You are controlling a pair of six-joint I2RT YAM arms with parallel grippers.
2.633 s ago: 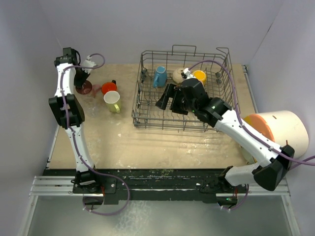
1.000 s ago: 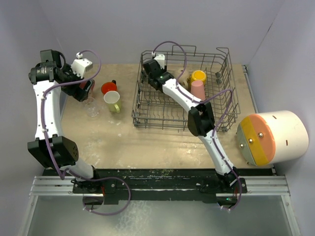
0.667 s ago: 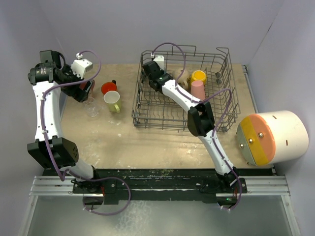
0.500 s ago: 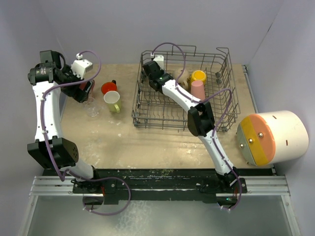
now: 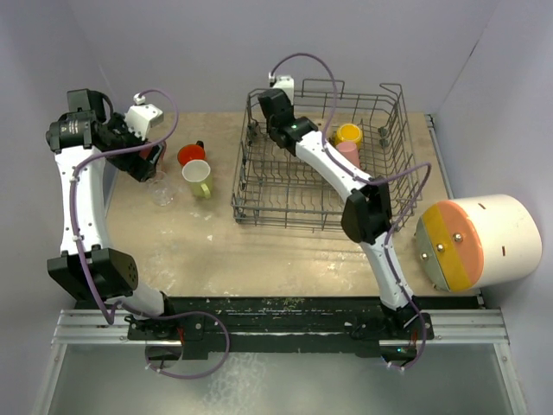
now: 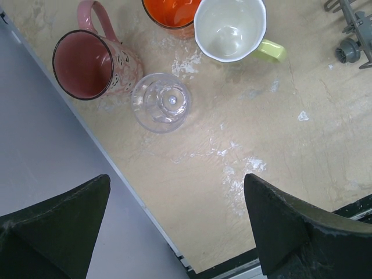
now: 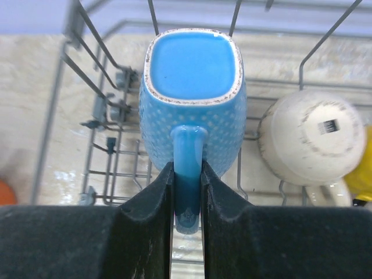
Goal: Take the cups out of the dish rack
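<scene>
- Step in hand: taking the blue mug [image 7: 192, 99] out of the dish rack [image 5: 285, 216].
- Right gripper [image 7: 187, 174]: jaws drawn in narrow, pinching the mug's handle from both sides. The mug is inverted, base up, in the rack's far-left corner. I cannot tell whether it has cleared the rack floor.
- Left gripper [image 6: 175, 180]: spread wide and holding nothing. It hangs over the table [image 5: 259, 259] near the unloaded group: pink mug [image 6: 93, 64], clear glass [image 6: 161, 102], orange cup [image 6: 174, 11] and pale yellow-green mug [image 6: 229, 29].
- Left in the rack: beige cup [image 7: 311, 136] just beside the blue mug, yellow cup [image 5: 349, 133] and pink tumbler [image 5: 348, 153].
- Next move, my judgement: a straight lift above the tall wire wall, then a carry left to the group.
- Risk: the handle pinch may let the mug swing into the beige cup or the wires.
</scene>
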